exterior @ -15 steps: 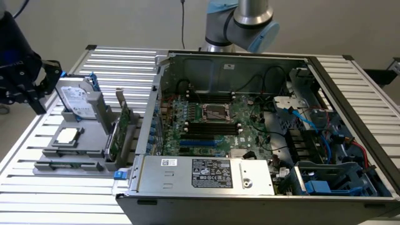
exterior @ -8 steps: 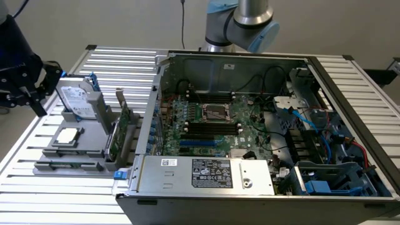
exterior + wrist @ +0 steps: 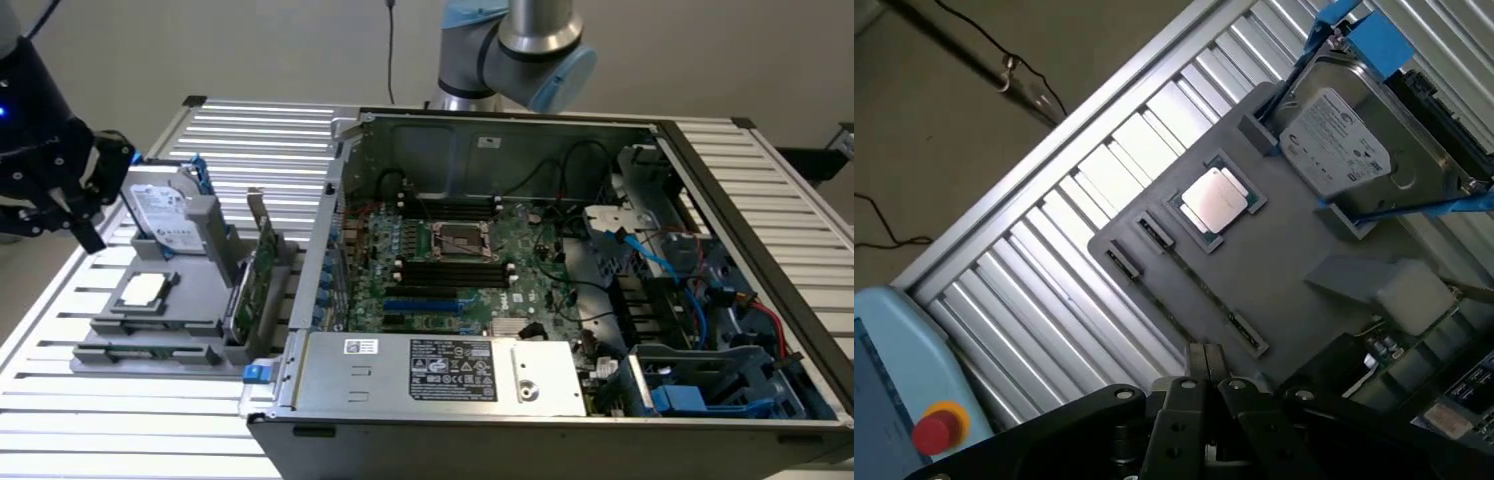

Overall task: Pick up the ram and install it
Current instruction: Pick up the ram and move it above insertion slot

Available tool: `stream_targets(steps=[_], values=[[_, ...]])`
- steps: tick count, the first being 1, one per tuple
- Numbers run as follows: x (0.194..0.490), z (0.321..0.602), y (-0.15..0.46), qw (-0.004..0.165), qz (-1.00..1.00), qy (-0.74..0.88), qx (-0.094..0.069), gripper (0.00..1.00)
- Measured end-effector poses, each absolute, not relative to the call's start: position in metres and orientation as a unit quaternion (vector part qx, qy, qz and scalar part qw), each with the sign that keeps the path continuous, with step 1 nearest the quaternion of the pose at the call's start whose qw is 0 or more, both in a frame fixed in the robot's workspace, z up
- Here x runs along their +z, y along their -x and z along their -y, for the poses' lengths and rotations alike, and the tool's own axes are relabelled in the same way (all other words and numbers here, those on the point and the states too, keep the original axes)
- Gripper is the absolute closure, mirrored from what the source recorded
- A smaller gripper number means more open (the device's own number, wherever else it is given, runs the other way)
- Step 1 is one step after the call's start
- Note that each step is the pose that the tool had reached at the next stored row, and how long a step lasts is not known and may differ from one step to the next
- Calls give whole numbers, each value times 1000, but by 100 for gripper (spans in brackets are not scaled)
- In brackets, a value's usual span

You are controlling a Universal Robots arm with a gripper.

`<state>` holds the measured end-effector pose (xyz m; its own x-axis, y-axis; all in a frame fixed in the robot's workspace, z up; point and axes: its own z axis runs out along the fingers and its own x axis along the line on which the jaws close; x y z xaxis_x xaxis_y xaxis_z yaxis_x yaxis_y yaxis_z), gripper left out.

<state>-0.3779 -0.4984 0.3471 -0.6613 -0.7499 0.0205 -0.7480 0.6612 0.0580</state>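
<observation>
This looks like a robotics lab or workshop. An open computer case (image 3: 467, 150) lies on a slatted metal desk (image 3: 120, 430) beside a grey holder (image 3: 1284, 250) of spare parts, a robot arm (image 3: 534, 45) rising behind it. A control pendant (image 3: 894, 370) with a red stop button (image 3: 936, 430) sits nearby

Exterior view: elevated, set back, looking down over the open computer case (image 3: 441, 150), with the grey fixture (image 3: 174, 305) at the exterior view's left. Wrist view: close above that fixture. Shared: fixture, hard drive (image 3: 1349, 140), slatted table (image 3: 1094, 180).

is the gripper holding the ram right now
No, the ram lies in its slot at the edge of the gray tray, apart from the gripper.
</observation>
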Motion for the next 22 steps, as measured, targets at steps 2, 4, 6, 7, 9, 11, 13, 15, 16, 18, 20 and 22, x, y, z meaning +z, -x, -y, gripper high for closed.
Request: stream_targets(steps=[2,4,6,7,9,11,13,15,16,18,20,22], values=[[346,498,378,17,904,-426,-20,89],[346,498,378,13,896,-443,-17,89],[345,498,378,9,889,-458,-15,89],[345,498,378,7,885,-466,-14,89],[344,498,378,5,876,-482,-13,89],[343,498,378,5,867,-498,-12,89],[342,498,378,5,858,-513,-12,89],[340,498,378,5,848,-529,-12,89],[339,498,378,5,844,-537,-12,89],[338,498,378,6,834,-552,-12,89],[336,498,378,6,824,-567,-12,89],[335,498,378,6,813,-582,-12,89]])
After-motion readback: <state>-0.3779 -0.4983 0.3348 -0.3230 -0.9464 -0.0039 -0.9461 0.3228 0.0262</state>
